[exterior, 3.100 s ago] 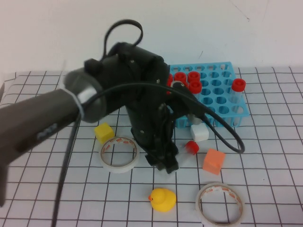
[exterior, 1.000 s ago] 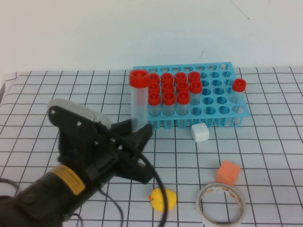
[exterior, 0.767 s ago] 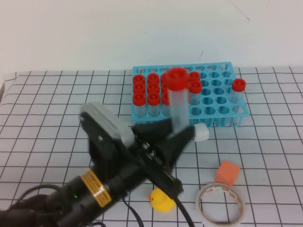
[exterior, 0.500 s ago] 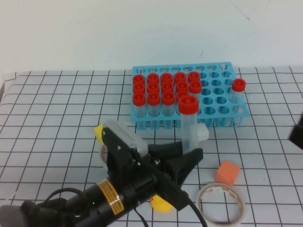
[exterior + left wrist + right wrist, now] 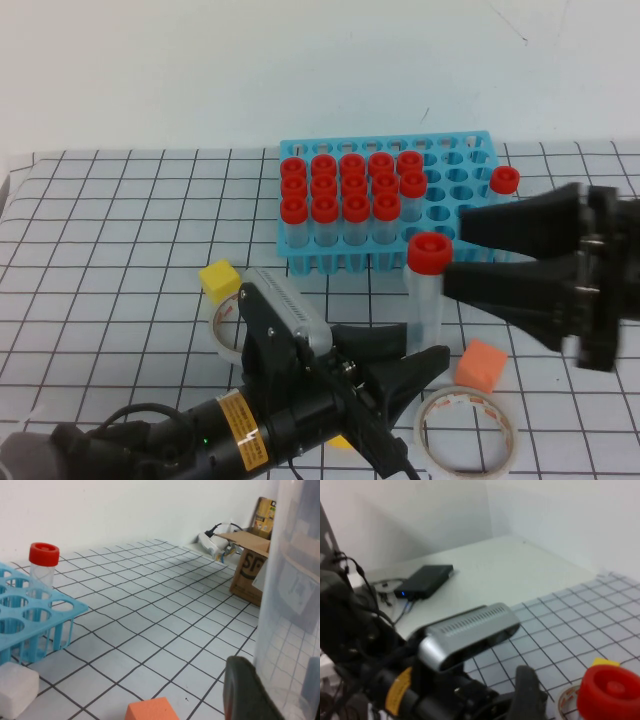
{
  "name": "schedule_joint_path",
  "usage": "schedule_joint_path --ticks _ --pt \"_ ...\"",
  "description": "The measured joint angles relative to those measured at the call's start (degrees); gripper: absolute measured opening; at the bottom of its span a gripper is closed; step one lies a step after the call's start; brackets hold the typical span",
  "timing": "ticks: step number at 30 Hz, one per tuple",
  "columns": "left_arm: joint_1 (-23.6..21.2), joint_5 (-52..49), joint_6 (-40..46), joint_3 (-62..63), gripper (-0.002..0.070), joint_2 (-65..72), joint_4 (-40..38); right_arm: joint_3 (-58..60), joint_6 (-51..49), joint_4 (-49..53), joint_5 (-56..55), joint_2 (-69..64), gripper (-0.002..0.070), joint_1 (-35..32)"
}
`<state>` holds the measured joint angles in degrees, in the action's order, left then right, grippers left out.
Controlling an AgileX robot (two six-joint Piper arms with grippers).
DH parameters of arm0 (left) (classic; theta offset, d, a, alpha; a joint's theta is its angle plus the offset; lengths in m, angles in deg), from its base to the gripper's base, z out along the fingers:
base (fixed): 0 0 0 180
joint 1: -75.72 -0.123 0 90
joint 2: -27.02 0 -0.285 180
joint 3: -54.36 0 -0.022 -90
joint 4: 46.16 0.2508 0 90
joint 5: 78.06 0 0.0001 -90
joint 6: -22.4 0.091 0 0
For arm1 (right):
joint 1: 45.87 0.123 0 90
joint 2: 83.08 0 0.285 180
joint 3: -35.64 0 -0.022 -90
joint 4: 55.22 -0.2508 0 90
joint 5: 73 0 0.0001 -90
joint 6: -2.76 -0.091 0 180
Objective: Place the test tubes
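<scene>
A clear test tube (image 5: 428,300) with a red cap (image 5: 430,252) stands upright in front of the blue rack (image 5: 465,185), and my left gripper (image 5: 412,350) is shut on its lower part. In the left wrist view the tube (image 5: 295,605) fills the side beside one dark finger (image 5: 245,690). My right gripper (image 5: 457,254) reaches in from the right, open, its fingertips just right of the cap and apart from it. The cap (image 5: 612,692) shows close in the right wrist view. Several capped tubes (image 5: 340,190) stand in the rack's left part; one more (image 5: 504,180) is at its right side.
A yellow cube (image 5: 219,281) and a tape roll (image 5: 226,322) lie left of my left arm. An orange cube (image 5: 478,365) and a second tape roll (image 5: 466,432) lie at the front right. A cardboard box (image 5: 250,570) stands beyond the table.
My left gripper has carried the tube to the right and toward the front. My right arm has come in from the right and its jaws have opened.
</scene>
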<state>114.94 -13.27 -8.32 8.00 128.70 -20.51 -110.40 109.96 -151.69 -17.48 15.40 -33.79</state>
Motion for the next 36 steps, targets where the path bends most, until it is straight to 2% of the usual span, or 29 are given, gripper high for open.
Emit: schedule_joint_path --ticks 5,10,13,17,24,26,29,32,36 --pt "0.0 0.1 0.2 0.0 0.0211 0.0 0.2 -2.9 0.9 0.0 -2.4 -5.4 0.0490 4.0" --pt "0.0 0.1 0.2 0.0 0.0211 0.0 0.4 -3.3 0.9 0.0 -2.3 -8.4 0.0477 5.1" --pt "0.0 0.1 0.8 0.0 0.0211 0.0 0.5 -3.4 0.9 0.0 -2.1 -8.7 0.0421 5.1" --pt "0.0 0.3 1.8 0.0 0.0211 0.0 0.9 -3.9 0.9 0.0 -2.2 -8.8 0.0270 5.1" --pt "0.0 0.5 3.3 0.0 0.0211 0.0 1.0 -3.9 1.7 0.0 -2.2 -8.8 0.0275 5.1" --pt "-0.1 0.5 4.0 0.0 0.0237 0.0 1.2 -3.9 1.8 0.0 -2.2 -8.8 0.0275 5.1" --pt "-1.1 0.5 4.6 0.0 0.0342 0.0 2.3 -3.9 1.8 0.0 -2.2 -8.5 0.0275 5.1" --pt "-3.0 0.5 4.7 0.0 0.0419 -0.7 5.6 -3.9 1.8 0.0 -2.9 -6.8 0.0275 5.1" --pt "-6.5 0.5 3.1 0.0 0.0443 -4.1 11.1 -3.9 1.8 0.0 -8.5 -3.1 0.0275 5.1"
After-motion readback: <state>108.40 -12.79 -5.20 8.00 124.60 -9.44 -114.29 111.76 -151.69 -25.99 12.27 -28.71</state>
